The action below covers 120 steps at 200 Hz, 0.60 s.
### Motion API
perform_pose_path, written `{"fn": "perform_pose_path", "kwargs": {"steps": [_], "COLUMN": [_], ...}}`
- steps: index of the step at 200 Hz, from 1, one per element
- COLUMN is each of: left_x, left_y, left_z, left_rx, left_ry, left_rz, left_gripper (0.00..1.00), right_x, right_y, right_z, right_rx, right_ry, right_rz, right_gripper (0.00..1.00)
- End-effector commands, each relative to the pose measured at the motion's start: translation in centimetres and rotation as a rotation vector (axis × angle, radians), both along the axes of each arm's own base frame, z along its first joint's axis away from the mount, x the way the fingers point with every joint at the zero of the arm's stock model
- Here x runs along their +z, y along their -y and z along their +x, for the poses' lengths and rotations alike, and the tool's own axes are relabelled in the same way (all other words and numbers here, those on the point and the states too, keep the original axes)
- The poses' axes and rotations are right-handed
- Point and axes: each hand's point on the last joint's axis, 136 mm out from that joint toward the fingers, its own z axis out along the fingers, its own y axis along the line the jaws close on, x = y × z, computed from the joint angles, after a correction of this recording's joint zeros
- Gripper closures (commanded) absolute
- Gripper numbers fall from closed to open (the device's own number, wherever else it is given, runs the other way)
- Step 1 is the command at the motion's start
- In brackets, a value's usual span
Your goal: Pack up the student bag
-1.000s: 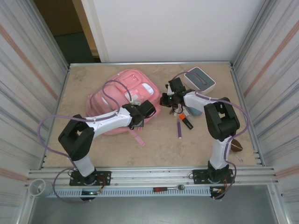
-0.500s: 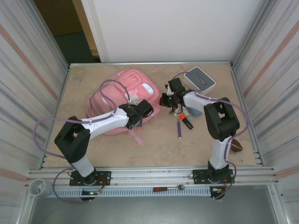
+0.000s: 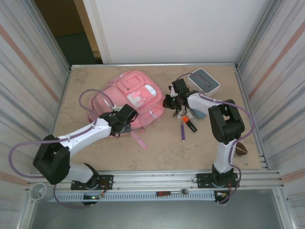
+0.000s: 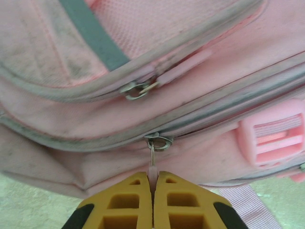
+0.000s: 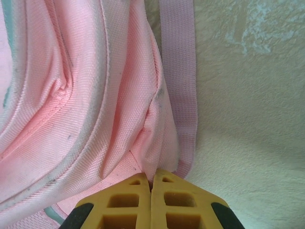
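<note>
Clamped with the left gripper (image 4: 152,177) on the thin zip pull (image 4: 152,164), yellow fingers (image 4: 124,200) pressed together with just the tab between. Hanging at 6 o'clock from the metal slider (image 4: 159,141) on the lower zip line of the student bag (image 4: 200,67). Looks closed on both sides of that slider, as far as visible. Same for the second slider (image 4: 137,89), up at 11 o'clock on the next seam. Out at 3 o'clock, a pink plastic buckle (image 4: 271,136).

Closed with the right gripper (image 5: 151,180) on a fold of pink cloth at the bag's edge, beside a strap (image 5: 178,71) running to 12 o'clock over the bare table (image 5: 248,95).

From above: lying flat at 11 o'clock of the table's middle, gripped at its 6 o'clock edge by the left arm and at its 3 o'clock side by the right. Just past the right gripper, at 4 o'clock of the bag, loose markers (image 3: 184,129), not yet inside. Farther out at 1 o'clock, a white-and-grey box (image 3: 204,81).

Judged as the opening step: bracing the bag on one side, taking the zip on the other. Early in the task, with nothing seen packed.

Next, probably: draw the pull along the zip line, following the curve of the seam and not straight off the cloth, with the right-hand grip firm enough to stop the soft bag dragging along. Some risk of the slim tab slipping from the pads if pulled at an angle.
</note>
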Motion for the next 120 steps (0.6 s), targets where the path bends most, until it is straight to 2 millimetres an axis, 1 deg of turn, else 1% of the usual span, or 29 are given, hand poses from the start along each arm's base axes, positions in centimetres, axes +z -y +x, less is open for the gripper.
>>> {"fn": "perform_pose_path", "kwargs": {"steps": [1, 20, 41, 48, 74, 82, 90, 102, 120], "left_x": [0.7, 1.9, 3.5, 3.9, 5.3, 5.6, 5.8, 6.1, 6.3], "left_y": [-1.3, 0.8, 2.6, 2.8, 3.1, 3.4, 3.6, 4.0, 4.3], "left_z": [-0.6, -0.2, 0.5, 0.8, 1.5, 1.6, 1.6, 1.6, 1.6], "left_rx": [-0.012, -0.071, -0.119, -0.128, -0.143, -0.150, -0.155, -0.164, -0.168], "left_ry": [-0.007, 0.027, 0.058, 0.066, 0.097, 0.101, 0.101, 0.104, 0.108], "left_rz": [0.032, -0.026, -0.068, -0.070, -0.063, -0.073, -0.083, -0.096, -0.104], "left_gripper": [1.00, 1.00, 1.00, 1.00, 1.00, 1.00, 1.00, 1.00, 1.00], "right_x": [1.2, 2.5, 3.3, 3.7, 4.3, 4.5, 4.6, 4.5, 4.1], "right_y": [1.8, 1.4, 1.0, 1.0, 2.4, 2.7, 2.6, 1.6, -0.4], "right_z": [2.7, 3.5, 3.7, 3.5, 2.2, 1.4, 0.4, -1.8, -5.1], "right_rx": [-0.049, -0.017, 0.018, 0.026, 0.024, 0.018, 0.016, 0.030, 0.042], "right_ry": [0.050, 0.070, 0.076, 0.081, 0.085, 0.078, 0.063, 0.026, -0.033], "right_rz": [-0.031, -0.037, -0.036, -0.038, -0.097, -0.101, -0.081, -0.018, 0.078], "right_gripper": [1.00, 1.00, 1.00, 0.93, 0.59, 0.54, 0.47, 0.40, 0.34]}}
